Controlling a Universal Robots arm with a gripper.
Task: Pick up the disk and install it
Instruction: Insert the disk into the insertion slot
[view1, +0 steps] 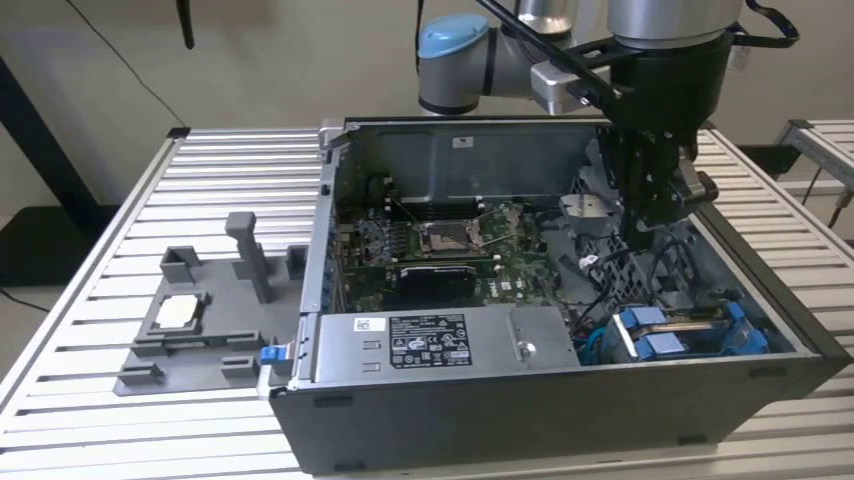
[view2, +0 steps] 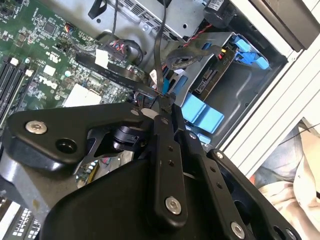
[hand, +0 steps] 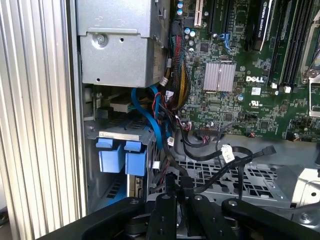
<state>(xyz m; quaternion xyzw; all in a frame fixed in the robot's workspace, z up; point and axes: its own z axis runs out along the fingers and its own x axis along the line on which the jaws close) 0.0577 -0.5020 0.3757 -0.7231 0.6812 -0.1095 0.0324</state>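
Open dark-grey metal computer case (view1: 561, 400) lies on a ribbed aluminium slat table (view1: 160, 190), side panel off. The black matte gripper (view1: 643, 238) hangs inside the case, above the perforated steel floor beside the green circuit board (view1: 454, 245). In both wrist views its two slim black fingers (view2: 165, 107) stand nearly closed at the tips, a thin black cable pinched between them; thin black cables run just past the tips.

The disk (view1: 687, 328) sits in the drive bay at the case's front corner, on the exterior view's right: bright blue plastic carrier, glossy squared tabs sticking out, the flat drive body mostly hidden by the bay's sheet metal. In the first wrist view the blue tabs (hand: 122, 157) show as two blocky rectangles under a grey metal ledge, a blue ribbon-like cable curving beside them. In the second wrist view the carrier (view2: 202, 114) lies just beyond the fingertips, apart from them.

The long grey metal box (view1: 441, 345) with a black-and-white sticker lies along the case's near edge. Outside on the table, a grey plastic fixture (view1: 200, 330) holds a small square silver chip (view1: 180, 312).
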